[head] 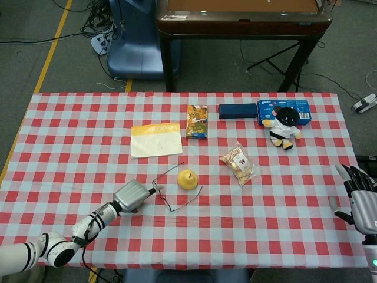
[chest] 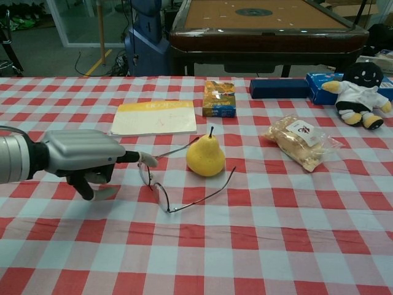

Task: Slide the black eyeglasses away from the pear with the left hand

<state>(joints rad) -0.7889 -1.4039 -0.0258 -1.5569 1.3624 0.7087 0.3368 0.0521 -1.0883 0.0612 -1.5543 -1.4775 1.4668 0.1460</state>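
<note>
The black thin-framed eyeglasses (chest: pixel 161 195) lie open on the checked cloth, and their temples reach past both sides of the yellow pear (chest: pixel 206 157). In the head view the eyeglasses (head: pixel 169 195) lie just left of and in front of the pear (head: pixel 187 178). My left hand (chest: pixel 81 157) hovers low at the left with one finger stretched out. Its fingertip (chest: pixel 147 160) touches the rim of the far lens, and the other fingers are curled under, holding nothing. From above, the left hand (head: pixel 131 194) lies left of the frame. My right hand (head: pixel 361 200) hovers with fingers spread at the table's right edge.
A yellow-and-white card (head: pixel 155 139) lies behind the glasses. A snack box (head: pixel 197 121), a dark blue case (head: pixel 237 110), a blue cookie box (head: pixel 299 108) and a plush toy (head: pixel 283 126) stand along the back. A bagged snack (head: pixel 240 163) lies right of the pear.
</note>
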